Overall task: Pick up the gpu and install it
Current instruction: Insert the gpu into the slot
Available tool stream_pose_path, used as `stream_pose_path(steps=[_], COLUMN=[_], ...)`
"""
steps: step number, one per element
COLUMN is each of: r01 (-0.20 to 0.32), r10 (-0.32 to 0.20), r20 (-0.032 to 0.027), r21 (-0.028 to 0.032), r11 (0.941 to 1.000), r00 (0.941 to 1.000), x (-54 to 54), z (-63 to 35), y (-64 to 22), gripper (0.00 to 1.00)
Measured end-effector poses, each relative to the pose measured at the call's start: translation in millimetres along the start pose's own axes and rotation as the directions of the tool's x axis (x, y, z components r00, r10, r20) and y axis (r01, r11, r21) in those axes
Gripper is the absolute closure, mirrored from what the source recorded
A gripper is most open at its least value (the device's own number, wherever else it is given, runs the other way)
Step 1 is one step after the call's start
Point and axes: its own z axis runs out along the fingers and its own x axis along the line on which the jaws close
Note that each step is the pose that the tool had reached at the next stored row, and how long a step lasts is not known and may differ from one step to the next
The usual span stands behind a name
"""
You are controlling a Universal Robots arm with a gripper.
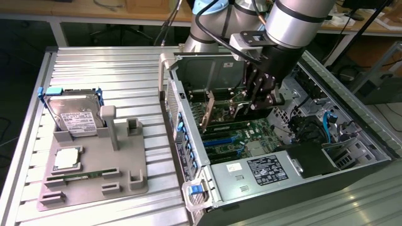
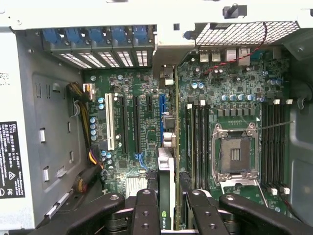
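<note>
The jaws are clamped on the gpu, one black finger on each side of the thin card. In the wrist view the card stands on its edge, and a small green logo shows on its dark top; I cannot read it. The card points down at the green board, near the blue slot and the white slot. I cannot tell if the card touches a slot.

In the exterior view the jaws hang inside the open computer case. The tan face of the gpu shows at about 9 o'clock from the jaws, inside the case.

At about 5 o'clock from the jaws, a grey metal box with a white label sits in the case. The words on it are too small to read. In the wrist view a black and white sticker on the case wall says "DELL" at its top.

Well apart at 9 o'clock, on the metal desk, lies a grey tray. A silver hard drive with a white label leans in it. Its writing is too small to read. A green memory stick lies near the front of the tray.
</note>
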Motion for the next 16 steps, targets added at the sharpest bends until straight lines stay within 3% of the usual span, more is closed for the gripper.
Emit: stream_pose_path(steps=[16], r01=[0.000], r10=[0.000], r20=[0.0000], r21=[0.0000], r11=[1.0000], r00=[1.0000], x=[0.2], z=[7.6], y=[0.0], gripper=[0.73])
